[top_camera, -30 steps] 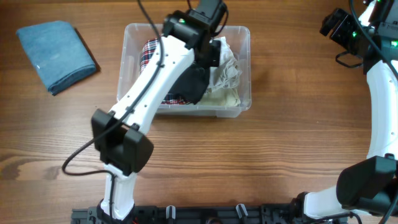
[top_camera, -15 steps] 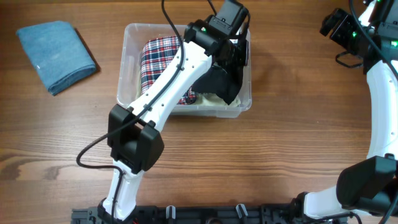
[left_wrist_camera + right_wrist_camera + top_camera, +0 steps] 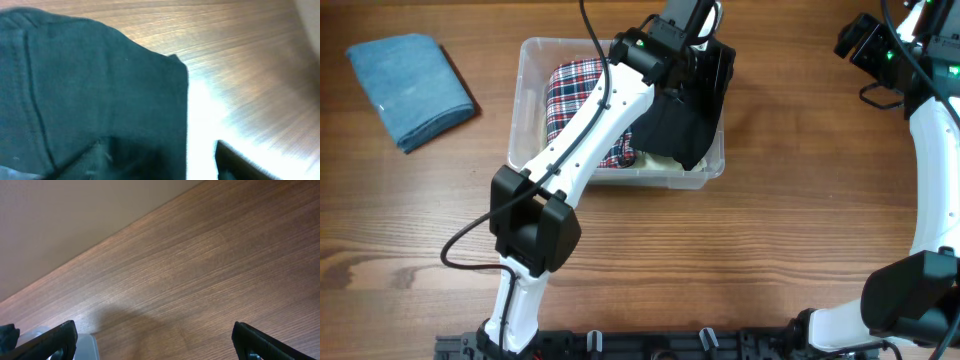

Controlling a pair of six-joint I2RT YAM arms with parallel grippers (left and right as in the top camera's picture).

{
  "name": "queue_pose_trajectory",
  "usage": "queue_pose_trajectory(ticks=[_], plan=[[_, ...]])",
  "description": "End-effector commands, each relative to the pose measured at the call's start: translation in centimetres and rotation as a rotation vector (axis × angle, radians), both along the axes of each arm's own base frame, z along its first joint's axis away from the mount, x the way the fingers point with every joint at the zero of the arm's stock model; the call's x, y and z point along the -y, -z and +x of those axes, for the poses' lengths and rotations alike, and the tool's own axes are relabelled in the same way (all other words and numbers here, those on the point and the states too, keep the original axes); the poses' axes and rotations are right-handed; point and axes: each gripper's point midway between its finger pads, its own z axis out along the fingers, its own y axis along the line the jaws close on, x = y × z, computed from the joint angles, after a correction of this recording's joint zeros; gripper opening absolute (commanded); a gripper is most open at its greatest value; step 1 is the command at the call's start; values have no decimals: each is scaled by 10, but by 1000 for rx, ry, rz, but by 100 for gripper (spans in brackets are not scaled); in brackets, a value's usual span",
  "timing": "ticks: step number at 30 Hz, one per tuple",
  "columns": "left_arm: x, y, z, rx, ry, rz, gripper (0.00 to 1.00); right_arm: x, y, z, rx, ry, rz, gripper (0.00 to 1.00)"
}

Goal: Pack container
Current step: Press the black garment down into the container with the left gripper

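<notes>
Wooden table (image 3: 200, 255), beige wall (image 3: 60, 220); left gripper (image 3: 708, 62) open at black cloth (image 3: 680, 125); right gripper (image 3: 159, 342) spread.

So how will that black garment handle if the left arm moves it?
Likely floppy: the black garment lies limp and creased in the container. Probably light, being thin fabric. An edge overhangs the right wall, so it may trail outside.

Overhead looks straight down — both wrist views (close, low-angled) share its table (image 3: 720, 250).
</notes>
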Motion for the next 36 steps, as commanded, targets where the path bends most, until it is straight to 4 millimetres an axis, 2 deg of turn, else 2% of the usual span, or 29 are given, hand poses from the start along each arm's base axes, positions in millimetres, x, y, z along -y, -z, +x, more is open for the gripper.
queue_pose_trajectory(ticks=[1,2,4,5,7,9,10,15,17,21,22,25,27,28,29,31,32,34,36], plan=[[-17,-4,18,133,2,129,27,-2,-1,2,6,-1,12,100],[-22,4,23,136,-22,164,16,-2,-1,2,6,-1,12,100],[-24,15,27,132,-36,191,11,-2,-1,2,6,-1,12,100],[-24,29,30,120,-41,211,9,-2,-1,2,6,-1,12,100],[-24,56,32,82,-37,240,7,-2,-1,2,6,-1,12,99],[-23,93,32,26,-30,278,7,-2,-1,2,6,-1,12,100],[-21,119,29,-12,-19,301,7,-2,-1,2,6,-1,12,100],[-30,178,15,-130,-5,384,7,-2,-1,2,6,-1,12,100],[-34,194,14,-162,-36,394,7,-2,-1,2,6,-1,12,100],[-39,210,9,-226,-99,389,10,-2,-1,2,6,-1,12,100],[-39,207,9,-224,-99,388,11,-2,-1,2,5,-1,12,100],[-39,164,17,-166,-114,341,13,-2,-1,2,6,-1,12,100],[-38,117,21,-102,-125,292,14,-2,-1,2,6,-1,12,100],[-39,91,20,-71,-126,269,22,-2,-1,2,6,-1,12,100],[-41,65,16,-42,-119,256,27,-2,-1,2,6,-1,12,100],[-51,20,2,-5,-103,246,29,-2,-1,2,6,-1,12,100],[-56,8,-5,-2,-103,243,29,-2,-1,2,6,-1,12,100],[-65,-5,-18,-18,-101,255,28,-2,-1,2,6,-1,12,100],[-74,8,-36,-99,-89,313,28,-2,-1,2,6,-1,12,100]])
